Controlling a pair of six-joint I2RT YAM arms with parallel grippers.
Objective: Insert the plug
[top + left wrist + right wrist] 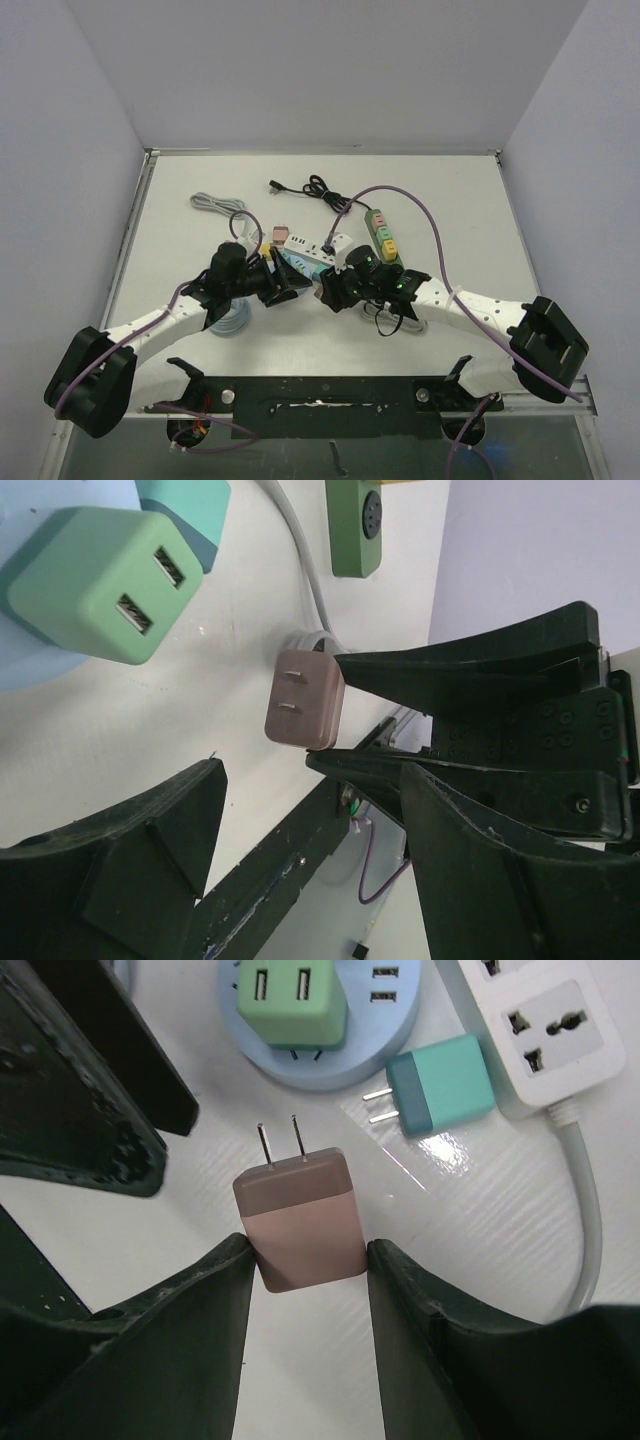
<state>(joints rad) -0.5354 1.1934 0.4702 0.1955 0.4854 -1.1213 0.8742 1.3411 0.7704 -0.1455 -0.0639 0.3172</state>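
We find the pink plug (300,1215) clamped at its rear half between the two fingers of the right gripper (307,1250), its two flat prongs bare and pointing away from the wrist towards the round blue base (330,1065) that carries a green USB charger (290,1005). The plug is seated in no socket; it hangs clear of the desk (480,1260). We judge the step in hand to be a handover to the left gripper, with insertion not yet begun. The next move calls for closing the left gripper on the plug and opening the right one; whether the target is the blue base or the white power strip (545,1030) to its right, we cannot say. A teal plug (440,1085) lies loose just beside that strip and should be avoided. The right arm reaches in low from its side, forearm angled towards the centre of the desk. The left gripper (287,284) faces it at close range, jaws spread wide and holding nothing, placed to take the plug.
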